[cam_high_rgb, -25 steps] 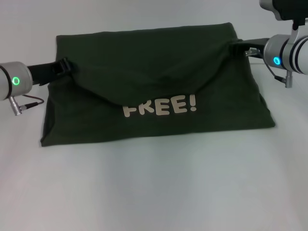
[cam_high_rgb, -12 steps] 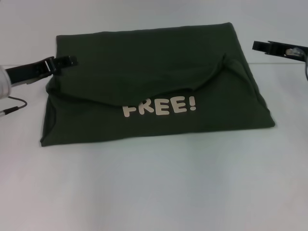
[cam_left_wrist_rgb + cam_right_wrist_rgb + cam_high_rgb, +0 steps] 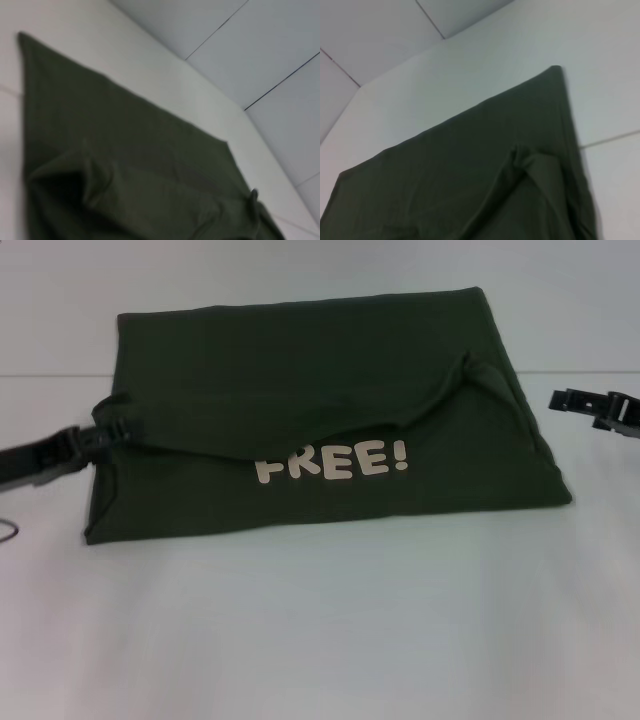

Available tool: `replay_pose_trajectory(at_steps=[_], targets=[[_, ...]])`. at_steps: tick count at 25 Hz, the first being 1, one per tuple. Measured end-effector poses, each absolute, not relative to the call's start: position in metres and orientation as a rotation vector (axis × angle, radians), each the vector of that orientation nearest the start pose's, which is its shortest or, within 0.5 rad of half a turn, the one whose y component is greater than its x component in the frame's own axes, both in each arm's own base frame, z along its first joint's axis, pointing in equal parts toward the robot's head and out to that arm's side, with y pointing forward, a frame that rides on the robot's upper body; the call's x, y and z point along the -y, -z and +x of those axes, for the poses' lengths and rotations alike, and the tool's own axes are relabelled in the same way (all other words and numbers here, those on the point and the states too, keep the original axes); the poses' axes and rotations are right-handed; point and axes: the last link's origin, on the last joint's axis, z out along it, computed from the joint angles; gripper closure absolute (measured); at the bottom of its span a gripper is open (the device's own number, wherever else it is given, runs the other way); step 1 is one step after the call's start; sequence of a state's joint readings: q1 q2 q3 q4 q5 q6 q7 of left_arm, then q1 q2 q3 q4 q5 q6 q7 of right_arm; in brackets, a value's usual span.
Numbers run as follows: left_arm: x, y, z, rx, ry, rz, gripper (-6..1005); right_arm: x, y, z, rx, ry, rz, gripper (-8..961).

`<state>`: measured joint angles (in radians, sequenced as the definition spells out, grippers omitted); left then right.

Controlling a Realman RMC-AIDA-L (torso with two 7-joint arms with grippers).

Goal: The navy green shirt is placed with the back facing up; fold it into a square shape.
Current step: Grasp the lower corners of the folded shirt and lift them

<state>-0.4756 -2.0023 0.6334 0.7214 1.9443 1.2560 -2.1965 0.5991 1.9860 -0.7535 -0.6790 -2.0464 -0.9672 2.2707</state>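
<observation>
White table point(image 3: 320, 640): shirt point(image 3: 300, 390) folded once; left gripper point(image 3: 110, 433) at 9 o'clock and right gripper point(image 3: 572, 400) at 3 both released, apart. Next fold needs regrasping.

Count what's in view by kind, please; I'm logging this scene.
Shirts: 1, the shirt, folded, with cream "FREE!" lettering showing.
Robot hands: 2, the left hand at the shirt's left edge and the right hand off its right side.
Tables: 1, the white table.
Total: 4.

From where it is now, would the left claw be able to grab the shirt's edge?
Probably yes. The left gripper sits right at the left edge of the shirt, and nothing lies between them. The right gripper is off the cloth on the other side.
</observation>
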Motion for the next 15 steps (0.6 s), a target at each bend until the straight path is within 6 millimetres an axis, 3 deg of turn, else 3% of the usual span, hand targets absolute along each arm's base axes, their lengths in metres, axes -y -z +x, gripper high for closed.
replay_pose_trajectory(at_steps=[5,15], targets=[[-0.351,-0.063,-0.332,1.643,0.765,-1.949,97,-0.409,-0.065,0.310,-1.521,-0.624,-1.888,23],[-0.355,-0.045,-0.349,1.723,0.648,-1.829,94,-0.406,-0.065,0.311,-1.504,-0.632,-1.909,28]])
